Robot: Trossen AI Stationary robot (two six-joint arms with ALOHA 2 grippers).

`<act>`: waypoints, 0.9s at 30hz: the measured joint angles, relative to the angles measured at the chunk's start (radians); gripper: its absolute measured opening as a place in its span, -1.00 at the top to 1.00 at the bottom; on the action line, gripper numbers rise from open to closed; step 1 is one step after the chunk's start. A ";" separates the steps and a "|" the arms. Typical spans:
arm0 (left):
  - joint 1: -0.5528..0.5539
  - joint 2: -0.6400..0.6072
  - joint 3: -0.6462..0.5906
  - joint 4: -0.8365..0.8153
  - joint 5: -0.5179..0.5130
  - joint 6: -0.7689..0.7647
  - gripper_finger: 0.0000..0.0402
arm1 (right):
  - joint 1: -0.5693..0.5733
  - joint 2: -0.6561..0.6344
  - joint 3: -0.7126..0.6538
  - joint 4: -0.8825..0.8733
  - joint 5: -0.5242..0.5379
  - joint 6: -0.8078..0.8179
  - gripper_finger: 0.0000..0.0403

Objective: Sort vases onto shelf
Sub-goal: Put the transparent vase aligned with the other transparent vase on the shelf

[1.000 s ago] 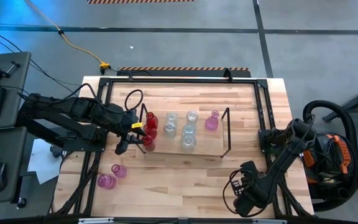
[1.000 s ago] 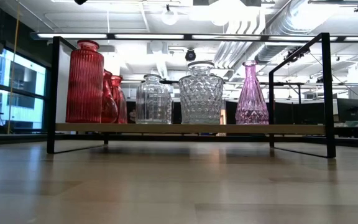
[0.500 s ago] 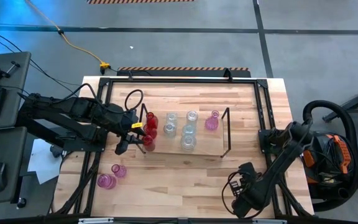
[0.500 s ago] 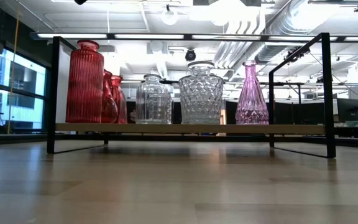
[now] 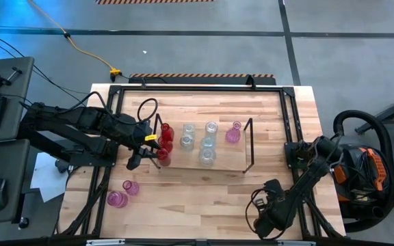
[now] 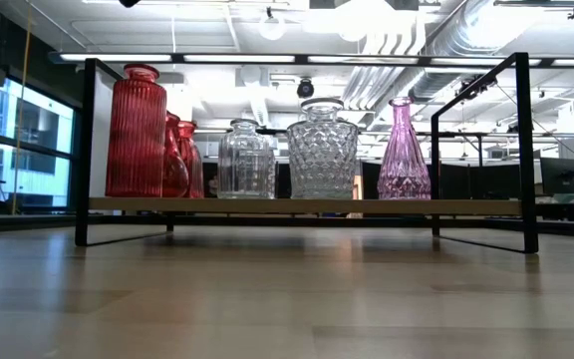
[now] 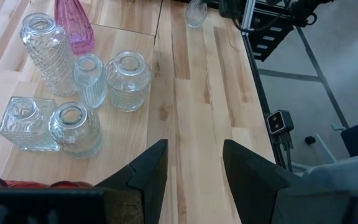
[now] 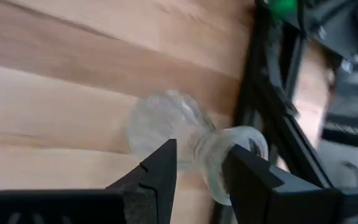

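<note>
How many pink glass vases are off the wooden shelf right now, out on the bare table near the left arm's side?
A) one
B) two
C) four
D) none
B: the high view shows two pink glass vases side by side on the wooden table at its near left corner, while one pink glass vase stands on the wire-framed wooden shelf.

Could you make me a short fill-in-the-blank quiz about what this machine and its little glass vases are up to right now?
1. The one vase on the shelf that is neither red nor clear is ____.
2. Off the shelf, near the table's front left corner, stand ____ pink vases.
3. The left pincer hovers beside the ____ vases at the shelf's left end.
4. The clear vase before the right pincer is standing on its ____.

Missing words: pink; two; red; base
</note>
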 joint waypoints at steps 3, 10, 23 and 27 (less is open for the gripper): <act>0.000 0.000 0.000 0.000 0.000 -0.001 0.27 | 0.002 -0.008 -0.040 0.054 -0.059 -0.003 0.42; 0.000 0.000 0.000 -0.001 0.004 -0.009 0.27 | -0.003 -0.017 -0.039 0.010 0.018 -0.015 0.62; 0.000 0.000 0.000 0.000 0.001 -0.005 0.27 | -0.005 -0.046 -0.037 0.048 0.048 -0.057 0.97; 0.000 0.000 0.000 0.000 -0.002 -0.001 0.27 | -0.036 -0.083 -0.031 0.140 0.082 -0.084 0.98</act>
